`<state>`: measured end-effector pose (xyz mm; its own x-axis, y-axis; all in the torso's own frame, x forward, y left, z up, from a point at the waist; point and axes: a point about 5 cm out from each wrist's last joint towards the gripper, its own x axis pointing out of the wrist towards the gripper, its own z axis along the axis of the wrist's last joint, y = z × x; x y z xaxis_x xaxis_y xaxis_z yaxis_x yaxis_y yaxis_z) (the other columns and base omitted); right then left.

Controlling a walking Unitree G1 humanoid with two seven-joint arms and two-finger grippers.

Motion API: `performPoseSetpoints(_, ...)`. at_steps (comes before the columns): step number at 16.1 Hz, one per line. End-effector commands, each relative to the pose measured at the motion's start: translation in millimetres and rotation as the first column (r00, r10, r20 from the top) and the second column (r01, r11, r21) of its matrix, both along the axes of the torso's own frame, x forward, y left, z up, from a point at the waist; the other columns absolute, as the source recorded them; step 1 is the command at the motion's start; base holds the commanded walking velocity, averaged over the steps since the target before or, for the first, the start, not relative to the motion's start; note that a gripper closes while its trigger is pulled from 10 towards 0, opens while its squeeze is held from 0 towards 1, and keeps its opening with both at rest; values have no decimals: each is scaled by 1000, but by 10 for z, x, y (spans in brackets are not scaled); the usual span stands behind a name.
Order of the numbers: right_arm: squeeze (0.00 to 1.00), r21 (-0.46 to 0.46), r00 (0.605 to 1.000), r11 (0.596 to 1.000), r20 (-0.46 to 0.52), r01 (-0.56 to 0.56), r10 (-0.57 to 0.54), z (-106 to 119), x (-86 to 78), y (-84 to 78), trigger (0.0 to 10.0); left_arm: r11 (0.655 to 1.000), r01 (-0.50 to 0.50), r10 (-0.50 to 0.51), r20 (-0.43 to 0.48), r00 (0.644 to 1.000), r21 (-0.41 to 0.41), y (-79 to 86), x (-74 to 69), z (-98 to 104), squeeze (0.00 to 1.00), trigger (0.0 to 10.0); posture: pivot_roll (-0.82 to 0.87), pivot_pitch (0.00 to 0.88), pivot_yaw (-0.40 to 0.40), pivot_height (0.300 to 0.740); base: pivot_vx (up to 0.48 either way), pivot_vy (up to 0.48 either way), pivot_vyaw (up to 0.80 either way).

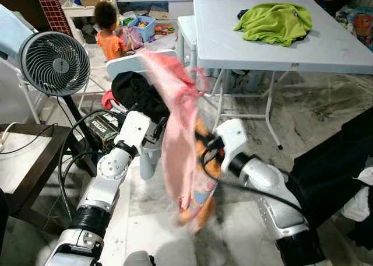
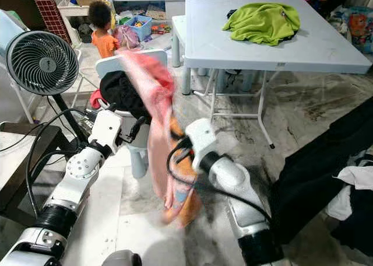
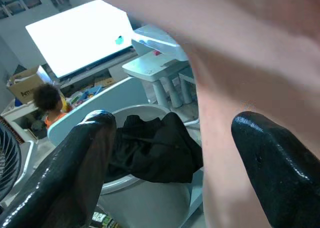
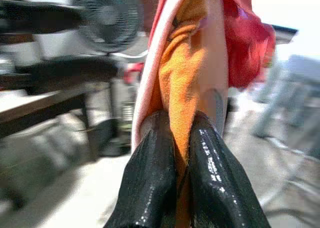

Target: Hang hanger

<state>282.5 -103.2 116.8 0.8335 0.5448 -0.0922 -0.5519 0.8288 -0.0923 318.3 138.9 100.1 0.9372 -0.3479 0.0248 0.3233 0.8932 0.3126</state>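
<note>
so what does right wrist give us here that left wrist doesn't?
Right wrist: the right gripper shut on the pink and orange garment, cloth pinched between its black fingers, with the fan blurred behind. Left wrist: the left gripper open, fingers wide apart, looking past the cloth at a black garment heaped in a round grey-white bucket, a person and the white table beyond. Both: the same pink garment close to the lens, blurred in the left.

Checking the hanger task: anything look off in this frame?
Yes. The right gripper is pinched on a pink and orange garment, with no hanger visible. The left gripper is open beside the cloth. A black garment is heaped in a round grey-white bucket.
</note>
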Motion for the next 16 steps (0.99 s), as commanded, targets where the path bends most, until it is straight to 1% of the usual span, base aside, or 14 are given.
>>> performPoseSetpoints(1,0,-8,998,999,52,45,-44,76,52,-50,10000,1000,5,-5,9,1000,-18,38,-13,16,0,10000,-59,0,-27,740,0,0,0)
performPoseSetpoints(2,0,-8,996,998,59,70,-69,78,61,-79,10000,1000,6,-6,13,1000,-29,52,-22,18,0,10000,-59,0,-27,740,0,0,0)
performPoseSetpoints(3,0,-19,989,993,95,115,-113,98,91,-134,10000,1000,18,-18,16,1000,-25,78,-49,11,0,10000,-59,0,-27,740,375,0,0)
performPoseSetpoints(5,0,-13,971,981,144,193,-190,142,148,-211,10000,1000,21,-20,27,999,-23,86,-54,34,0,10000,-56,0,-28,740,398,0,0)
performPoseSetpoints(7,0,-4,958,970,162,242,-239,169,186,-281,10000,999,20,-19,33,999,-27,106,-43,56,0,10000,-56,0,-28,740,401,0,0)
performPoseSetpoints(9,0,2,951,965,169,264,-261,175,202,-312,10000,999,17,-16,33,999,-28,116,-42,51,0,10000,-56,0,-28,740,411,0,0)
performPoseSetpoints(16,0,9,939,957,187,291,-288,165,211,-336,10000,999,19,-19,21,1000,-28,100,-63,15,0,10000,-60,0,-31,740,415,0,0)
